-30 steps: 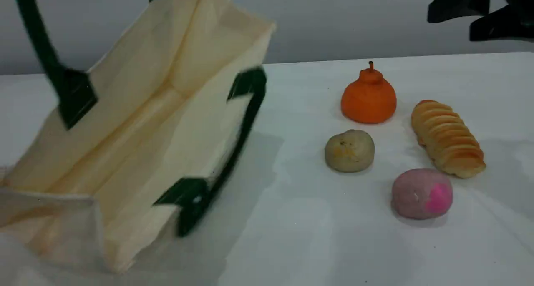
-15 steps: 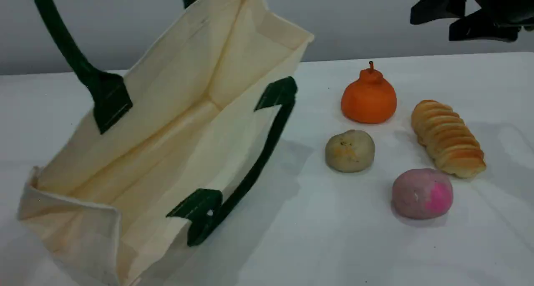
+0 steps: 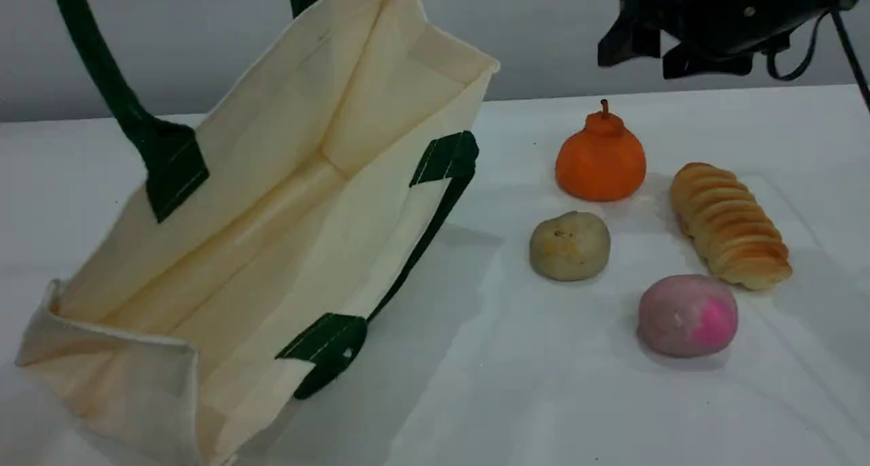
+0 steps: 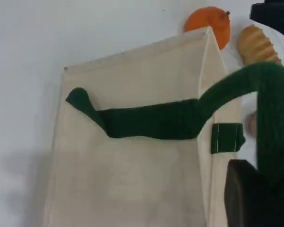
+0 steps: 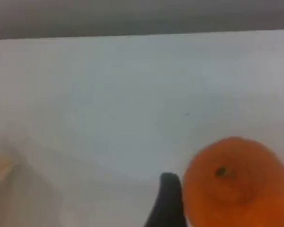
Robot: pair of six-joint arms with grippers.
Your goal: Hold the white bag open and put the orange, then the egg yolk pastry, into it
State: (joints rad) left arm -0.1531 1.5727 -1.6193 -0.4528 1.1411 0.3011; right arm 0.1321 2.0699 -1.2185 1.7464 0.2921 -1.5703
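left side of desk (image 3: 476,384): large cream-white canvas tote bag (image 3: 272,201), mouth gaping, hung by its dark green strap handle (image 3: 102,65) from clamped left gripper (image 4: 255,194). above bright orange knobbed fruit (image 3: 601,164) near far edge: right gripper (image 3: 642,53), spread wide, empty. lower straight, straddle belly, squeeze gently, avoiding beige egg yolk pastry bun (image 3: 569,245) just beside.

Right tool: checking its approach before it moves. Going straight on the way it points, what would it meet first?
Probably the orange, ahead of the open right tool and beside its fingertip in the wrist view; depth is unclear.
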